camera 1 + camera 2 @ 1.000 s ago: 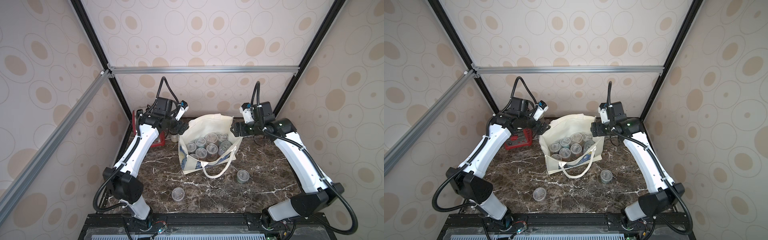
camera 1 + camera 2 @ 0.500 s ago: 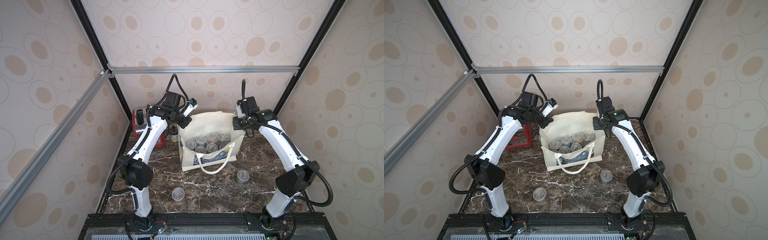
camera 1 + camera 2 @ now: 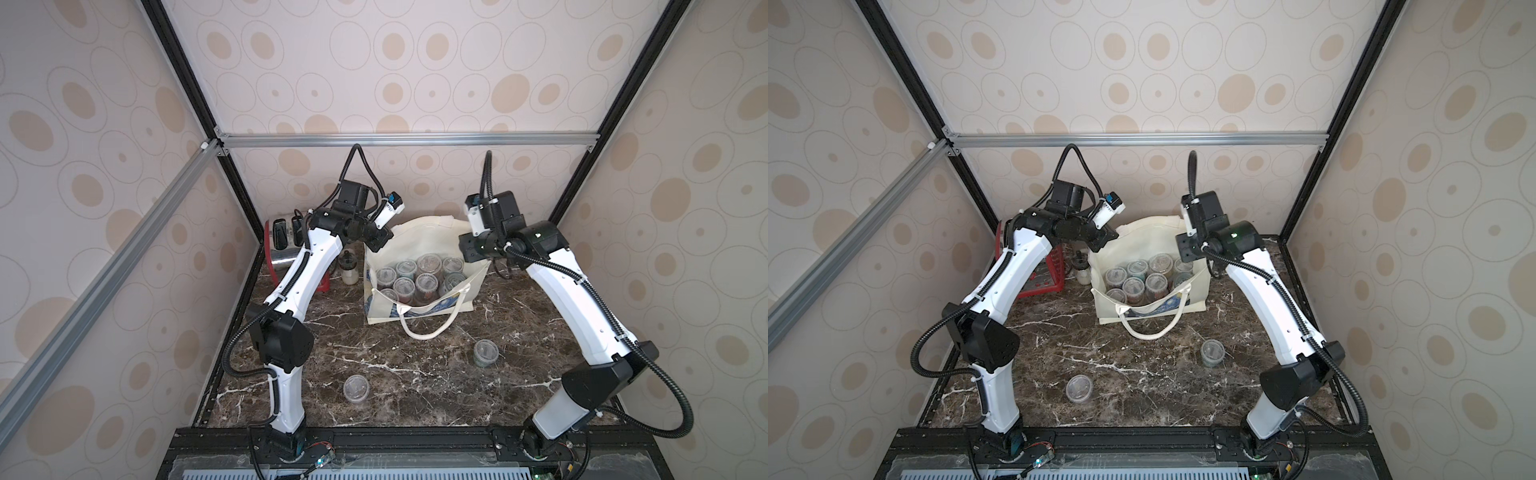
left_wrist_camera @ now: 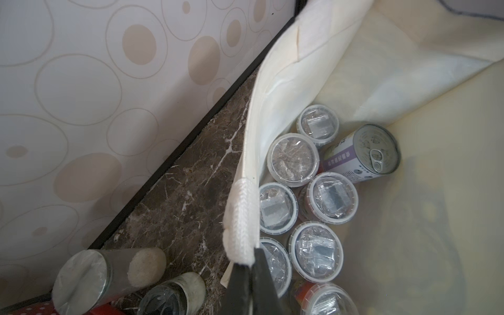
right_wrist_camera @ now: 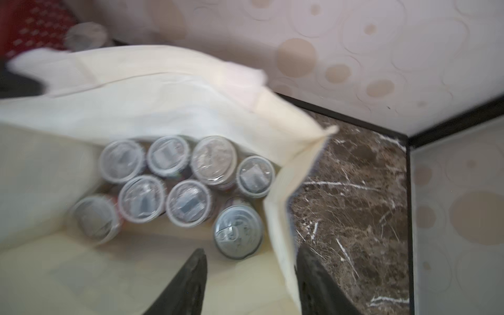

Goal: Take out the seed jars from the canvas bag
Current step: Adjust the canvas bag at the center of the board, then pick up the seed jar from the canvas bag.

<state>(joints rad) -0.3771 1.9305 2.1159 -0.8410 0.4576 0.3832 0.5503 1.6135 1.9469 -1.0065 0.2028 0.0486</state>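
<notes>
The canvas bag [image 3: 419, 237] stands open at the back of the table in both top views [image 3: 1142, 232]. Several seed jars [image 3: 405, 284] with clear lids stand packed inside it [image 4: 293, 159]. Two more seed jars sit out on the marble, one at the front left [image 3: 356, 388] and one at the right [image 3: 485, 353]. My left gripper [image 4: 252, 263] is shut on the woven strap at the bag's left rim [image 4: 242, 218]. My right gripper [image 5: 252, 249] is open, its jaws astride the bag's right wall [image 5: 283, 218].
A pull-tab metal can [image 4: 362, 155] with a purple label leans among the jars in the bag. Left of the bag stand a tall glass jar [image 4: 95, 275], a small bottle [image 3: 349, 270] and a red rack [image 3: 1046, 274]. The back wall is close behind.
My left gripper has closed on the bag's left rim. My right arm has stayed at the right rim. The bag now stands taller and more upright.
</notes>
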